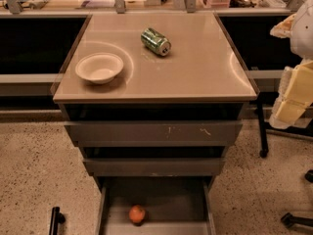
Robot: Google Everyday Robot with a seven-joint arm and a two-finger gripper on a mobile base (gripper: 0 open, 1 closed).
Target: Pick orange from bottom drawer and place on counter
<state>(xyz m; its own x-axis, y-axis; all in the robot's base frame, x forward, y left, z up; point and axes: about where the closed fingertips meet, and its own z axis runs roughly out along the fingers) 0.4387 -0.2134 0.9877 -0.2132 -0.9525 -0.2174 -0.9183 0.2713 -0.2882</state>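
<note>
Beige speckled floor (34,170) is spreading across the lower half of the view. A grey metal cabinet (156,133) is standing on it, facing the camera, with a cluttered bench (98,1) running behind it along the top edge.

The surface (195,67), a glossy tan slab with rounded corners, is capping the cabinet and carrying two items.

Three drawers are sitting below the surface:
- The top drawer (122,131) is projecting slightly and is showing scuff marks on its front.
- The middle drawer (154,167) is also projecting slightly.
- The bottom drawer (166,204) is standing pulled well out, exposing its flat grey floor and thin side walls.

The hand (293,99) is hanging at the right edge of the view, beside the right side of the cabinet, well above the level of the surface and well apart from the bottom drawer. Only pale yellow and white parts are showing. It is open.

A white bowl (99,67) is sitting upright near the front left of the surface. A green can (156,41) is lying on its side near the middle rear, apart from the bowl.

The orange (137,214) is resting on the floor of the bottom drawer, left of centre and towards the front.
</note>
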